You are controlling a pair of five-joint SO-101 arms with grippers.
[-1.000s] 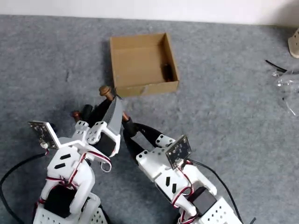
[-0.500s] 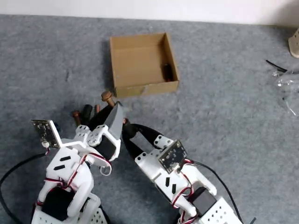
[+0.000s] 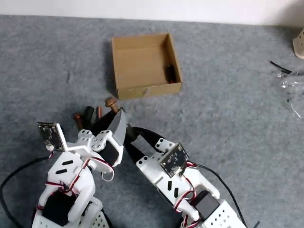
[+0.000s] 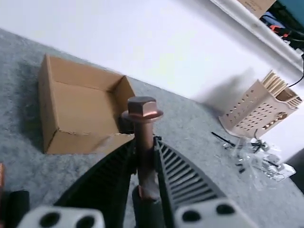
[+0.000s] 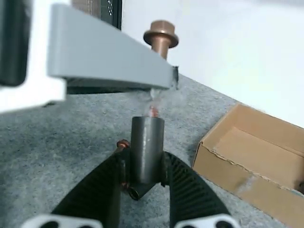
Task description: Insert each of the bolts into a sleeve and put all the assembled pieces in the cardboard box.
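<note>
Already one piece [image 3: 169, 72] is lying in the box [image 3: 142, 90]; our left gripper [image 4: 145, 147] is clamping a bolt [image 4: 142, 114], right gripper [image 5: 144, 161] a sleeve [image 5: 147, 142].

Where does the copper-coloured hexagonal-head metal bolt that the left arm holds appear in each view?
High view: the copper-coloured hexagonal-head metal bolt sticks out of the left gripper, near the front wall of the open brown cardboard box.
Left wrist view: the bolt stands between the jaws, box behind.
Right wrist view: its head rises past the grey jaw, above the dark cylindrical sleeve.
Shared landmark: the cardboard box.
</note>
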